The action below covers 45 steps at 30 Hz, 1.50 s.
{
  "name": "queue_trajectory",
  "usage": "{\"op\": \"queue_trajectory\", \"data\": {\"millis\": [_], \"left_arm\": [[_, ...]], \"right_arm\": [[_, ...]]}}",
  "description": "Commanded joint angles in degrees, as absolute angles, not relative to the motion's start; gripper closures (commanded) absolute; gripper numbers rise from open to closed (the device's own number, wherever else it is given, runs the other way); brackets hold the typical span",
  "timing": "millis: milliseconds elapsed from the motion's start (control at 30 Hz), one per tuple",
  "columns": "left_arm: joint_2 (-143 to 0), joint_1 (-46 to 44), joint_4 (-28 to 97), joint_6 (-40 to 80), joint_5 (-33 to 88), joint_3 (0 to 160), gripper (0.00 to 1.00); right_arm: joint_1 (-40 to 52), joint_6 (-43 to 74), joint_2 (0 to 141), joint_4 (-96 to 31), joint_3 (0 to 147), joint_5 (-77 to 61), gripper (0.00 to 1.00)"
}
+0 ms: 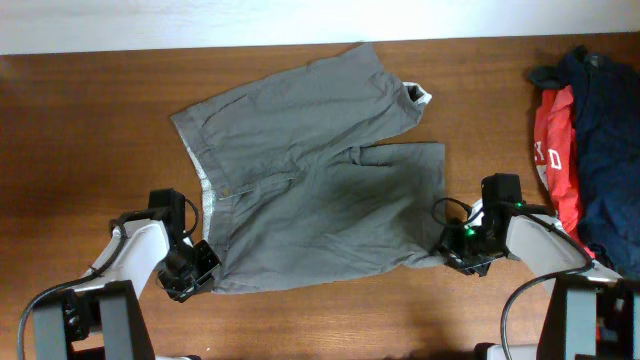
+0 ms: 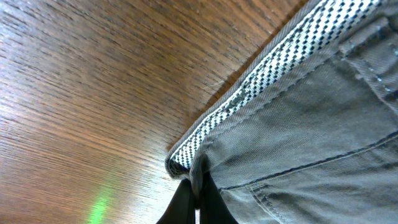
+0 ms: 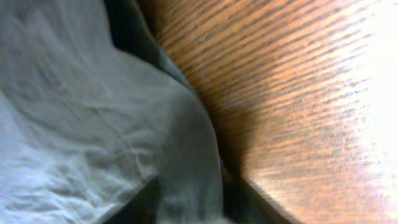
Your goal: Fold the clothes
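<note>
No fold yet: the shorts (image 1: 320, 180) lie flat, my left gripper (image 1: 192, 272) clamps their waistband corner (image 2: 180, 163), and my right gripper (image 1: 452, 256) straddles the leg hem (image 3: 186, 180), though I cannot tell whether it is gripping.

overhead looks straight down on the whole table (image 1: 100, 100); wrist views (very close) share its shorts (image 1: 310, 180).

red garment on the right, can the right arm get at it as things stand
Probably yes: the red garment lies close to the right gripper, only partly under the navy clothes. But the jaws are around the hem of the shorts, so that would need dropping first.
</note>
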State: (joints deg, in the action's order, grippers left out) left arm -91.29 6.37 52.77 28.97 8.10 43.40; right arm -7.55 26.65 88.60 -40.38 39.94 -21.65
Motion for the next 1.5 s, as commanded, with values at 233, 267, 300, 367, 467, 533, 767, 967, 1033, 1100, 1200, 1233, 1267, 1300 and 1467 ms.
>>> {"op": "queue_trajectory", "data": {"millis": [233, 267, 300, 367, 467, 533, 767, 967, 1033, 1100, 1200, 1233, 1267, 1300, 1467], "left_arm": [[-91.44, 6.42, 53.49, 26.68, 9.26, 45.12, 1.0], [-90.8, 6.42, 54.92, 26.15, 10.52, 45.95, 1.0], [-90.15, 6.42, 56.1, 26.06, 11.4, 46.59, 1.0], [-88.01, 6.42, 58.78, 26.02, 12.75, 47.97, 1.0], [-82.81, 6.42, 62.28, 25.15, 12.69, 50.0, 1.0], [-78.22, 6.42, 64.45, 24.75, 12.64, 51.33, 1.0], [-58.72, 6.42, 76.69, 24.75, 5.56, 58.74, 1.0], [-49.25, 6.42, 88.84, 24.8, -5.43, 69.6, 1.0], [-48.25, 6.42, 90.94, 24.77, -7.88, 73.23, 1.0], [-48.18, 6.42, 91.26, 24.77, -9.78, 75.72, 1.0], [-49.08, 6.42, 88.38, 24.77, -12.08, 76.01, 1.0], [-49.82, 6.42, 87.39, 24.77, -12.29, 76.01, 0.99], [-50.92, 6.42, 86.3, 24.77, -12.29, 76.01, 1.0], [-52.05, 6.42, 85.43, 24.77, -12.32, 76.01, 1.0], [-60.47, 6.42, 80.82, 24.75, -15.25, 76.01, 1.0]], "right_arm": [[-7.53, 25.54, 85.36, -45.84, 44.88, -14.22, 0.96], [-7.53, 25.54, 83.53, -47.79, 46.33, -13.26, 0.96], [-7.53, 25.54, 82.21, -49.08, 47.29, -12.69, 0.96], [-7.53, 25.54, 78.63, -52.21, 49.63, -11.53, 0.96], [-7.53, 25.54, 72.07, -56.07, 53.17, -11.05, 0.96], [-7.53, 25.56, 68.05, -58.43, 55.57, -10.66, 0.96], [-7.53, 25.54, 56.82, -71.83, 67.31, -7.97, 0.96], [-7.53, 25.56, 53.6, -81.91, 79.66, -6.83, 0.96], [-7.53, 25.56, 54.06, -83.48, 82.65, -6.83, 0.96], [-7.53, 25.54, 55.05, -83.5, 83.99, -6.81, 0.96], [-7.51, 25.54, 57.69, -81.28, 83.92, -6.83, 0.96], [-7.51, 25.52, 58.96, -80.36, 83.92, -6.83, 0.96], [-7.51, 25.5, 60.77, -79.05, 83.9, -6.83, 0.96], [-7.51, 24.95, 62.54, -77.71, 83.9, -6.85, 0.96], [-7.46, 23.81, 73.47, -70.74, 83.9, -7.07, 0.96]]}}
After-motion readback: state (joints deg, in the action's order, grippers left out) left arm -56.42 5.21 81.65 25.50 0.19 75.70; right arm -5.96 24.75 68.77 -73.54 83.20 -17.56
